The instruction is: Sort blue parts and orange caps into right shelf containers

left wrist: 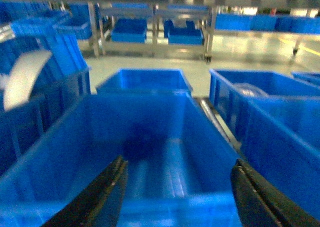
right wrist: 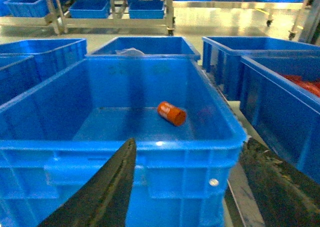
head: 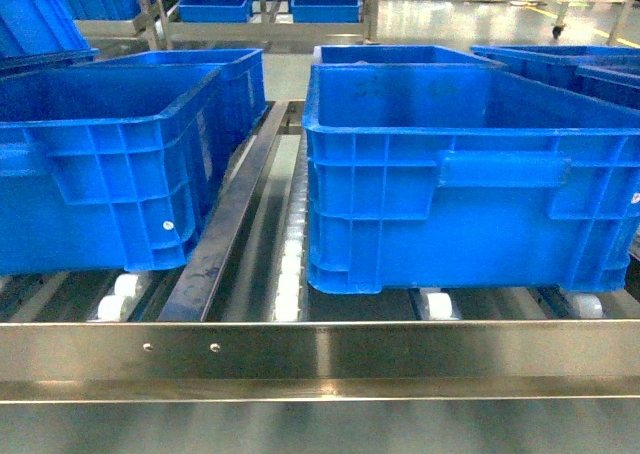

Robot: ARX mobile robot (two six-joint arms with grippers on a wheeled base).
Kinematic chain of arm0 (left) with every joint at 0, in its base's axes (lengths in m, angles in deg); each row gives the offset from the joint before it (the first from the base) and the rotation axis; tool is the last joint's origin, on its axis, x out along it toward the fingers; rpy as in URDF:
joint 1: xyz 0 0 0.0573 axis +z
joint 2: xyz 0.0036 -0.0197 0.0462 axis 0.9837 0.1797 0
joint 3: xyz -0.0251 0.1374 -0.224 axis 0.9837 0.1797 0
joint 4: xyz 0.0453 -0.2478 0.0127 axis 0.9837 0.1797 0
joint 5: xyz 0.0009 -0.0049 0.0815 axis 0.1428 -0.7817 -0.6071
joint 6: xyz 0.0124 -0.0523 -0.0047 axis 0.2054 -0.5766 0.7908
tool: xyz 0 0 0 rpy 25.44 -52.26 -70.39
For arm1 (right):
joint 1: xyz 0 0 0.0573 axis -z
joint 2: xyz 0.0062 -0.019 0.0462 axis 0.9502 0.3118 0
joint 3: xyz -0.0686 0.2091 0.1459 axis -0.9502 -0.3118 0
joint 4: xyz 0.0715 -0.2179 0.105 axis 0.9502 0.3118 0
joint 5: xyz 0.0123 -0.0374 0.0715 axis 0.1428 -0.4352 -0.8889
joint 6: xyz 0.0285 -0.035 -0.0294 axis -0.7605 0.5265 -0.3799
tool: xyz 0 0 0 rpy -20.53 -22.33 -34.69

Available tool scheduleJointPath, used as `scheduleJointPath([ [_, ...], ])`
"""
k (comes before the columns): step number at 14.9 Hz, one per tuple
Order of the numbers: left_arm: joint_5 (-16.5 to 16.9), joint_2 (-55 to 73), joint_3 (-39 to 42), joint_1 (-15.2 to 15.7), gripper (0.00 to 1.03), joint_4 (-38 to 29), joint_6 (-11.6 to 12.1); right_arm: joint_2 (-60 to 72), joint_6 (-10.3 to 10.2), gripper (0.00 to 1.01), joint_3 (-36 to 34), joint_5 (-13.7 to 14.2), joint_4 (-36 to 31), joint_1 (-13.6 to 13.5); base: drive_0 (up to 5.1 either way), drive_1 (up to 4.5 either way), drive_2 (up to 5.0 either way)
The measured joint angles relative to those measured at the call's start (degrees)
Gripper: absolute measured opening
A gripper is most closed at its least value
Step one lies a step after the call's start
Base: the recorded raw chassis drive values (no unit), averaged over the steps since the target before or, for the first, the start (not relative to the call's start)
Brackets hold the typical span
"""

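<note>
Orange cap [right wrist: 171,113] already lies on its side in the right bin [right wrist: 150,147]; no blue parts show. Both the left gripper [left wrist: 177,197] and right gripper [right wrist: 195,187] gape wide, empty, so sorting looks partly done.

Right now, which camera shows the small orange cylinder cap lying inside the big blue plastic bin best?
The right wrist view: the small orange cylinder cap lies on its side on the big blue plastic bin's floor. The head view shows only bin walls; the blurred left wrist view shows no cap.

Small orange cylindrical cap [right wrist: 171,113] lying on its side on the floor of a large open-topped blue ribbed plastic bin [right wrist: 150,152], seated on the stainless steel roller rack [head: 320,359].
</note>
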Motion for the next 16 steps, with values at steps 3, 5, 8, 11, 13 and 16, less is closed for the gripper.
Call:
scheduleJointPath([
  [3,-1.27,-5.79,12.02,-1.86,0.25,-2.69,-0.04,-8.0,-0.02,0.29,-8.44,-2.16,0.0,2.84,0.0,0.0,0.0],
  [5,-2.38,-11.3,16.72,-2.62,0.01,-3.45,-0.28,-13.51,-0.07,0.03,-12.63,-3.65,1.38,4.42,0.0,0.0,0.0],
  [8,-5.66,-17.92,23.23,-6.4,0.02,-2.01,-0.35,-22.16,-0.31,0.02,-17.46,-7.93,5.53,7.74,0.0,0.0,0.0],
  [11,-5.79,-24.0,26.77,-6.27,0.02,0.83,-0.37,-25.73,-0.44,0.02,-21.33,-9.38,5.03,10.45,0.0,0.0,0.0],
  [13,-5.92,-27.85,28.41,-6.36,0.02,3.04,-0.37,-30.58,-0.44,0.02,-23.02,-9.46,9.29,10.14,0.0,0.0,0.0],
  [16,-5.86,-34.71,30.58,-6.27,0.02,7.8,-0.37,-39.56,-0.44,0.02,-23.58,-9.44,16.59,10.14,0.0,0.0,0.0],
])
